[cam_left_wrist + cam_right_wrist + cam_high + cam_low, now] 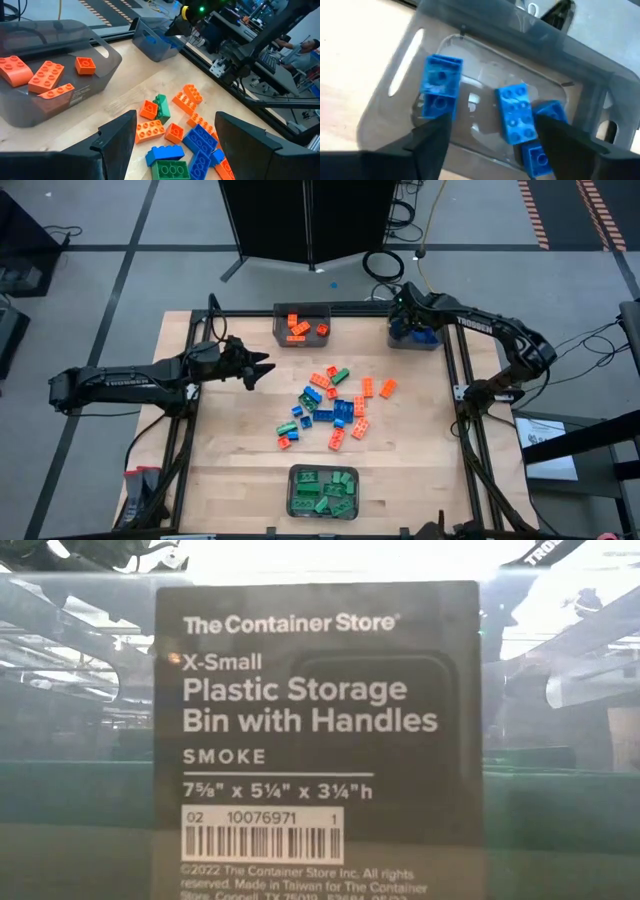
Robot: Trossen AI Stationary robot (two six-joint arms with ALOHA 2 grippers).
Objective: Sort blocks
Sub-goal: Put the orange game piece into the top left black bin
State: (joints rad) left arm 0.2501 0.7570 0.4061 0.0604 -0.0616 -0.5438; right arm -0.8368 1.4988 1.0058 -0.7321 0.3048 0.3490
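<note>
Table [240, 480] of pale wood carries three grey bins: orange bin [302, 326], green bin [323, 491], blue bin [415, 332]. Right gripper [492, 135] hangs over the blue bin, fingers spread, empty (blue bricks lie inside). Left gripper [262, 367] waits beside the centre pile, jaws wide. Unsorted blocks [335, 408] lie mid-table.

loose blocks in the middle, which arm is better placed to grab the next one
Left, probably. The left gripper hangs open beside the loose pile, facing it. The right gripper is over the far bin with blue blocks, farther from the pile.
</note>
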